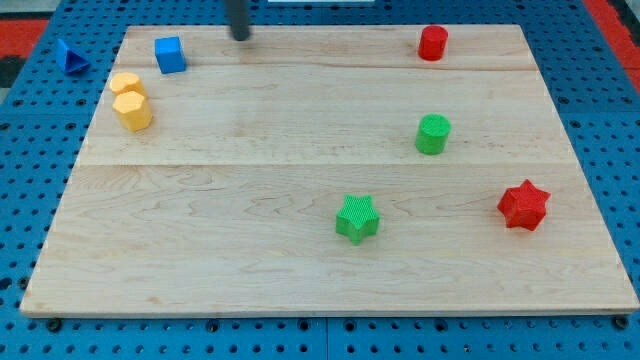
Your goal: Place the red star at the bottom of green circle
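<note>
Red star (523,205) sits near the counter's (250,230) right edge, below and to the right of the green circle (433,134); the arm carries no fingers, only a rod whose tip (241,37) stands at the view's top, well apart from both. Judged risks: an off-centre push could spin the star off the edge or drive it into the green star (356,218).

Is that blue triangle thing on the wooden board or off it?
Off. The blue triangle sits on the blue pegboard, past the board's top-left corner.
</note>
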{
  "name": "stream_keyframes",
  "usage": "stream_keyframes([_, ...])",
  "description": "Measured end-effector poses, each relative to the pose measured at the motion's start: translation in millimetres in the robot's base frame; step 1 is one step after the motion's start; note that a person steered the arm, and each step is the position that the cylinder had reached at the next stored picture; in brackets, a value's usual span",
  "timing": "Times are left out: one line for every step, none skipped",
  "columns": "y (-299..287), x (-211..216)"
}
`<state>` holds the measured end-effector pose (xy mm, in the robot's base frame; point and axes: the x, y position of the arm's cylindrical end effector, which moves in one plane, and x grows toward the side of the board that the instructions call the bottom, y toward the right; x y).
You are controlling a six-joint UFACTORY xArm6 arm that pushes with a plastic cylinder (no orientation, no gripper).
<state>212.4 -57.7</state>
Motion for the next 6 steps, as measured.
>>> stream_keyframes([122, 51])
stream_keyframes([207, 151])
stream_keyframes([279, 168])
stream_keyframes([287, 168])
stream_keyframes([301, 168])
stream_keyframes([351, 187])
